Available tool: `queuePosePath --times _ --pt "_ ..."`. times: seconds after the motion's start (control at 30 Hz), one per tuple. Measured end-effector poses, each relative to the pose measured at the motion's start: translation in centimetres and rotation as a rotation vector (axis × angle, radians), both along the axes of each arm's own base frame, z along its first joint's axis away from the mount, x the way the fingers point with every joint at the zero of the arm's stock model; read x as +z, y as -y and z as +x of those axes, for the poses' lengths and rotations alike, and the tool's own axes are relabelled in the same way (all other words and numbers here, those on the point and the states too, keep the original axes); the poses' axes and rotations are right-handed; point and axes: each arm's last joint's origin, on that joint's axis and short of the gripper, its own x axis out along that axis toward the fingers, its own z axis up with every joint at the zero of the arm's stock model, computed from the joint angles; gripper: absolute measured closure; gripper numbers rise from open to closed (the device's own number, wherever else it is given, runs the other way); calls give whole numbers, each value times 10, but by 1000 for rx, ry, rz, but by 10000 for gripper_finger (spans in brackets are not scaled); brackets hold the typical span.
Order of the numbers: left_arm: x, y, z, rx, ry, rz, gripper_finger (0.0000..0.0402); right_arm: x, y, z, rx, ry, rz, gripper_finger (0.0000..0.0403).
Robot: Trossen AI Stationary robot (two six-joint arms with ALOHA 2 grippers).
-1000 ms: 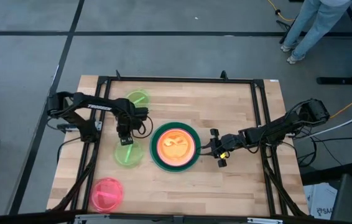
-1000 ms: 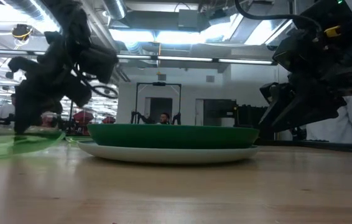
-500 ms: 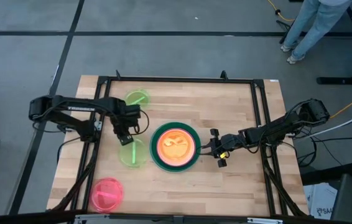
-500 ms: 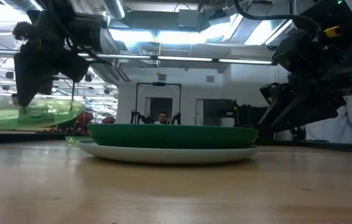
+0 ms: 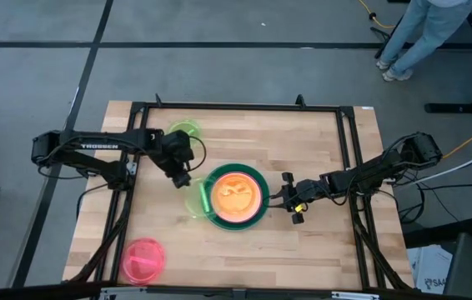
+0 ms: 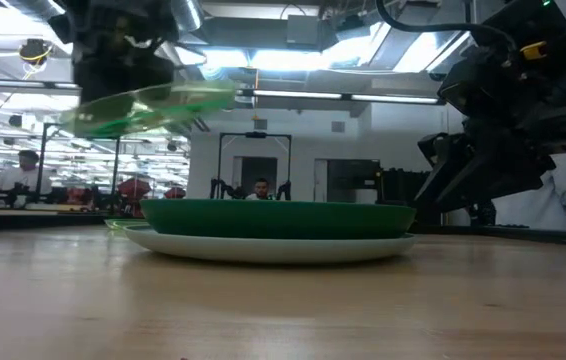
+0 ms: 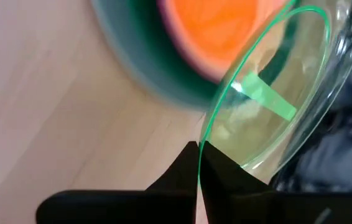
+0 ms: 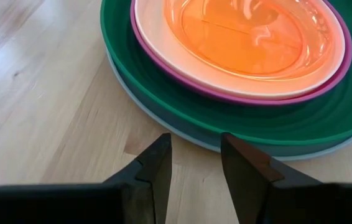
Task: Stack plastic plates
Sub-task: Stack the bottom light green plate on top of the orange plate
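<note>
From above, the left gripper is clamped shut on the rim of a lime plate, which is tilted slightly and overlaps the stack's left edge. In that stack, an orange plate tops cream, magenta and dark green ones. A second lime plate is half hidden under the left arm, and a pink plate lies well apart near the table's front edge. The right gripper waits just beside the stack, fingers apart and empty.

At table height, the held plate hangs in the air above the stack's left side; the stack's upper plates are hidden behind the green rim.

The left wrist camera shows the fingers pinching the clear green rim, with the stack blurred behind.

The right wrist camera shows open fingers near the pale bottom plate, which is cut off.
</note>
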Motion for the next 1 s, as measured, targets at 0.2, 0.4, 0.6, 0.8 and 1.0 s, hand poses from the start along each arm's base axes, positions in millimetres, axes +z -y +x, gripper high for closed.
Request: queuePosePath --times 0.2,0.4,0.6,0.8,1.0 --pt "7 -6 14 132 119 53 401 0 0 0 -2 0 2 272" --pt "5 -6 29 150 189 95 401 0 0 0 0 -2 4 272" --pt "-6 -1 49 121 226 113 401 0 0 0 3 -3 7 272" --pt "-23 3 65 122 212 151 401 0 0 0 2 -4 9 272" --pt "-32 2 76 101 246 177 386 0 0 0 2 -4 9 272"
